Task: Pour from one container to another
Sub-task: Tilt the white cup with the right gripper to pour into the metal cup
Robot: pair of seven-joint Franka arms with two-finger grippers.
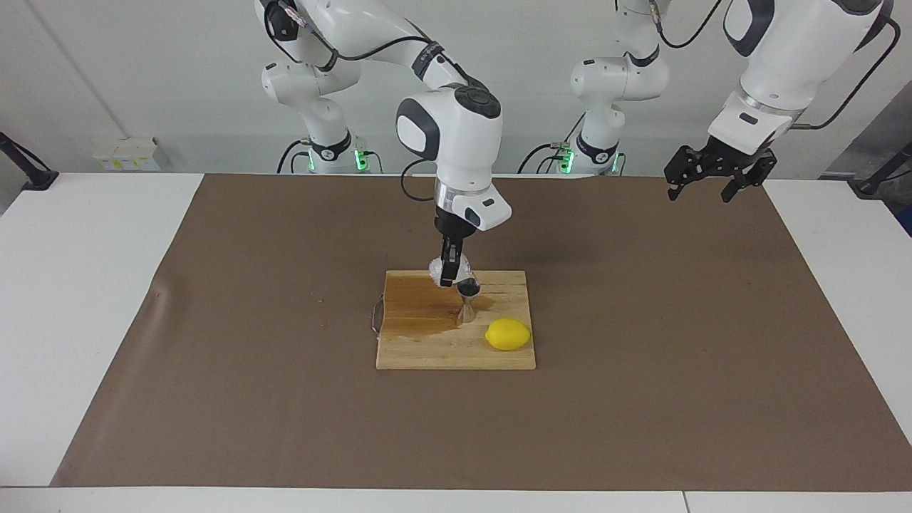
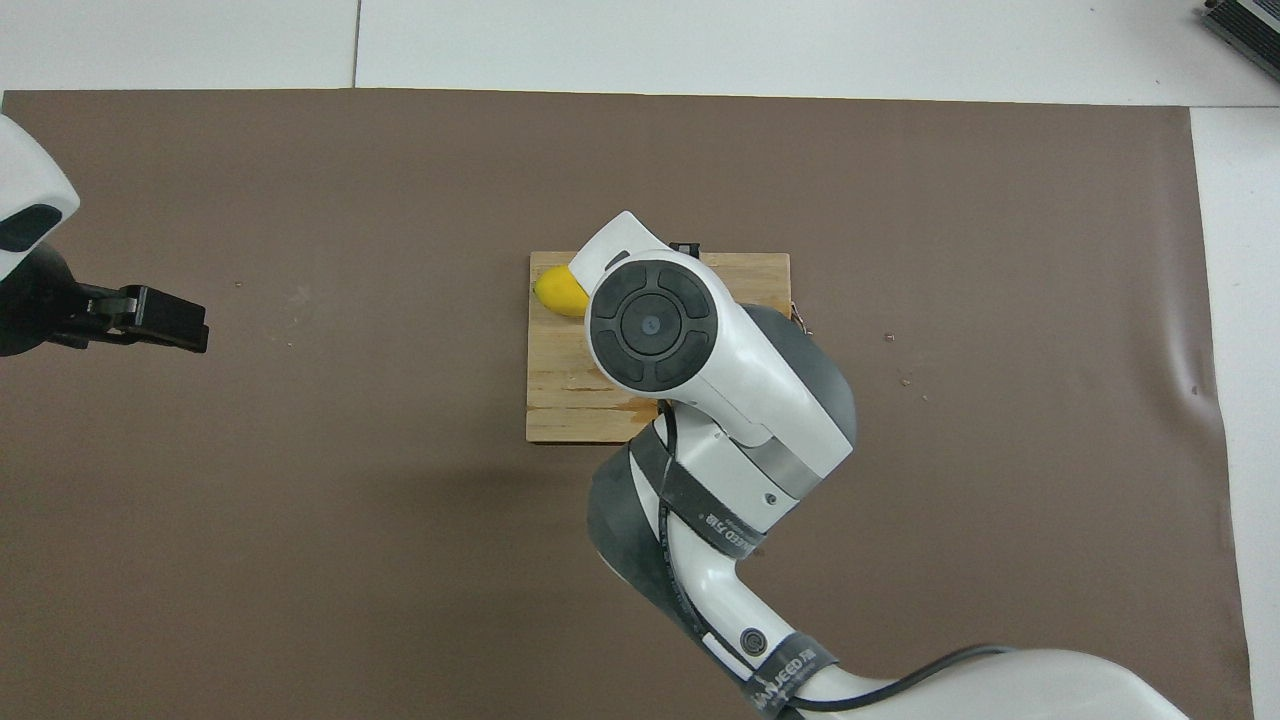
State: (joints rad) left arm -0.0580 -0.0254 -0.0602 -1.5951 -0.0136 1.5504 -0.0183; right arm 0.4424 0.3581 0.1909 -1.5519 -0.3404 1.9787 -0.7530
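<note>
My right gripper is shut on the translucent whitish cup and holds it over the wooden cutting board, right beside and slightly above the rim of the steel jigger. The jigger stands upright on the board. I cannot tell how far the cup is tilted. In the overhead view the right arm's wrist hides the cup, the jigger and the gripper. My left gripper is open and empty, raised over the mat at the left arm's end, waiting; it also shows in the overhead view.
A yellow lemon lies on the board beside the jigger, farther from the robots; part of it shows in the overhead view. A dark wet patch spreads over the board. A brown mat covers the table.
</note>
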